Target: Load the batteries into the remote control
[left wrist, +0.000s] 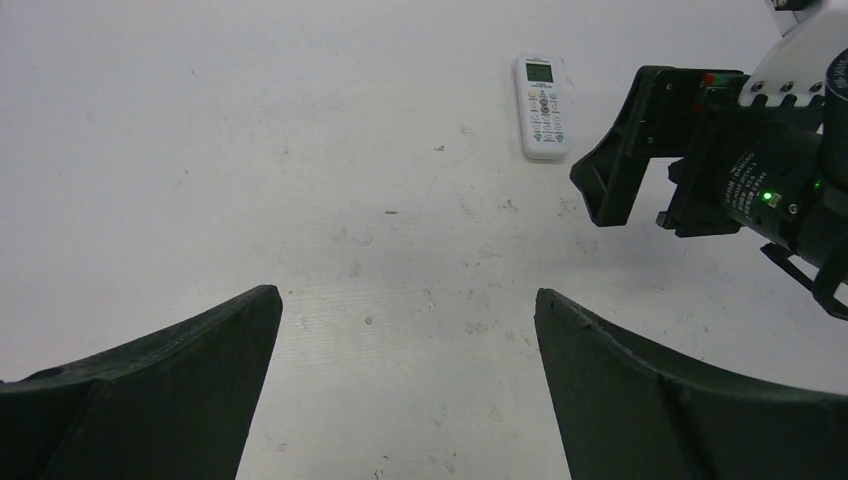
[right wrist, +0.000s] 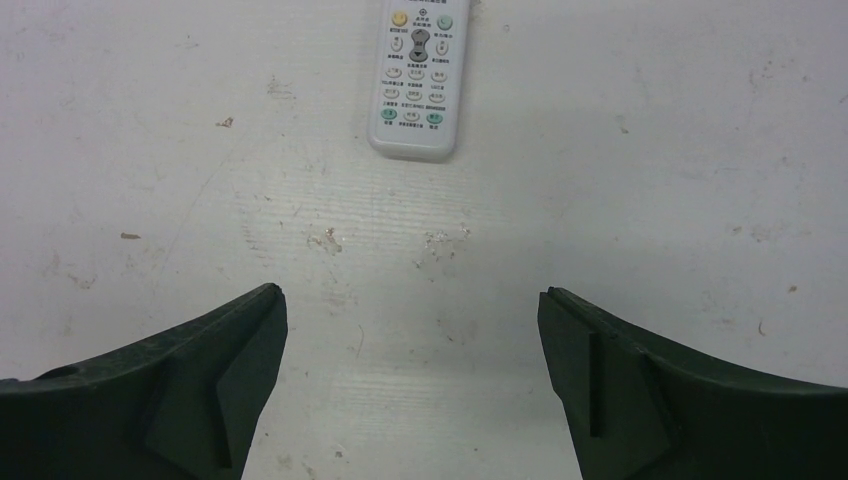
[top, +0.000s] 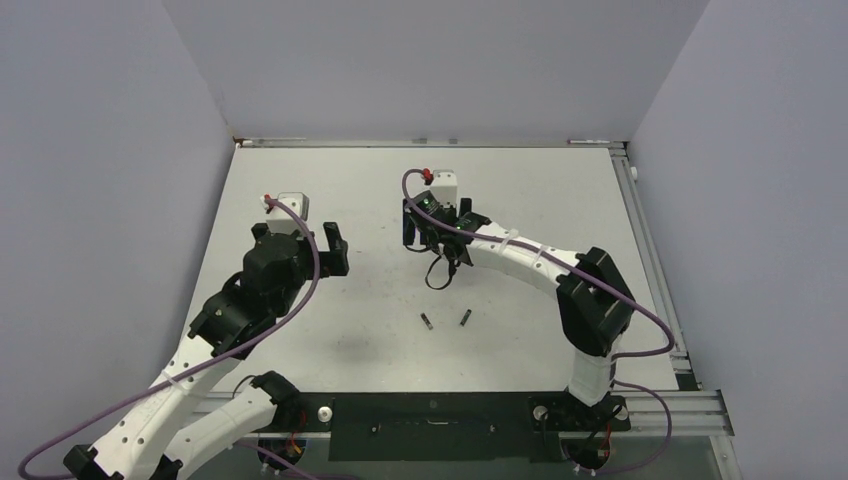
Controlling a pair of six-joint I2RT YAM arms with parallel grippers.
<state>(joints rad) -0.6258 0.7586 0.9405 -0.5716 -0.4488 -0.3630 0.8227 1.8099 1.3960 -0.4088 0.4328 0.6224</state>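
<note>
Right gripper [right wrist: 410, 295] hung wide apart just short of the remote control [right wrist: 417, 80], lying buttons-up at top centre, batteries [top: 426, 321] loose lower-centre overhead: approach step, I'd say, the next move calling for gripping and flipping it bay-up.

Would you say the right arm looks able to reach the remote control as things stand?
Probably yes: the right claw is open, and the remote control lies buttons-up just ahead of it, with only table surface between them.
</note>
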